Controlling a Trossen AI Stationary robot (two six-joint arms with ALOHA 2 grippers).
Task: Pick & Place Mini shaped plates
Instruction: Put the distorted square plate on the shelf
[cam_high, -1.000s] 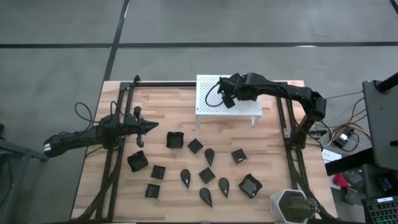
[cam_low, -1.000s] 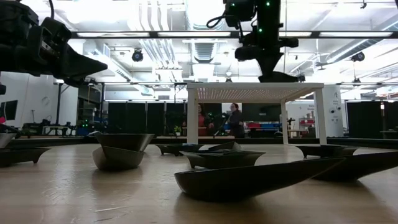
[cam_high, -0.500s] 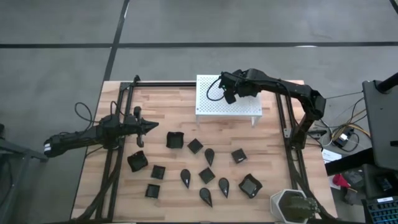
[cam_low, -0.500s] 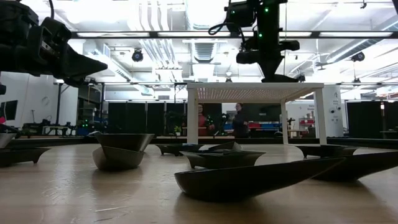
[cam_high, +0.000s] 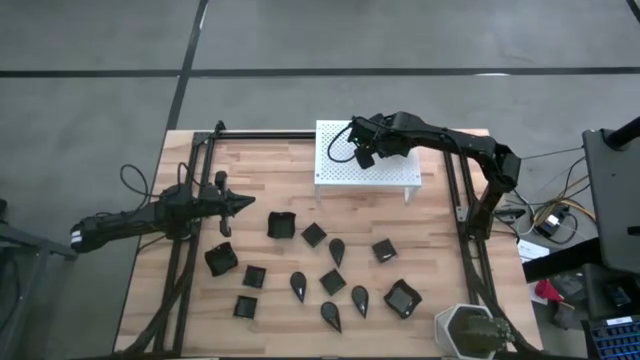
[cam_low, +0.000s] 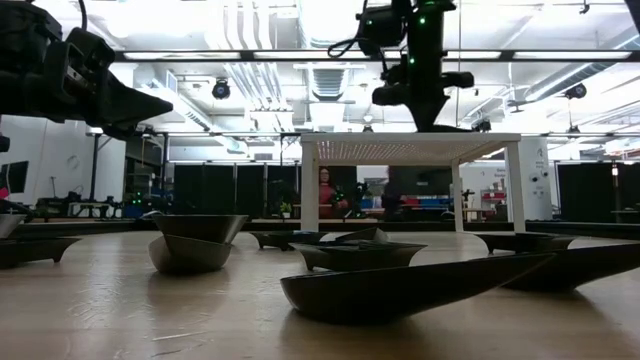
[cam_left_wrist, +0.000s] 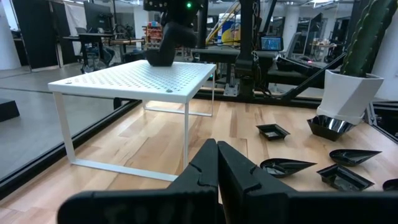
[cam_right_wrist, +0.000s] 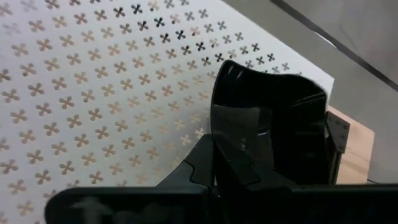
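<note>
Mini shaped plates, glossy black (square and teardrop), lie scattered on the wooden table in front of the white perforated stand. One square plate is pinched at its rim by the right gripper, fingers pressed together on it, held over the stand's top near its middle. Left gripper hovers above the table's left side, fingers pressed together, holding nothing. White pot with green plant sits at the near right corner.
</note>
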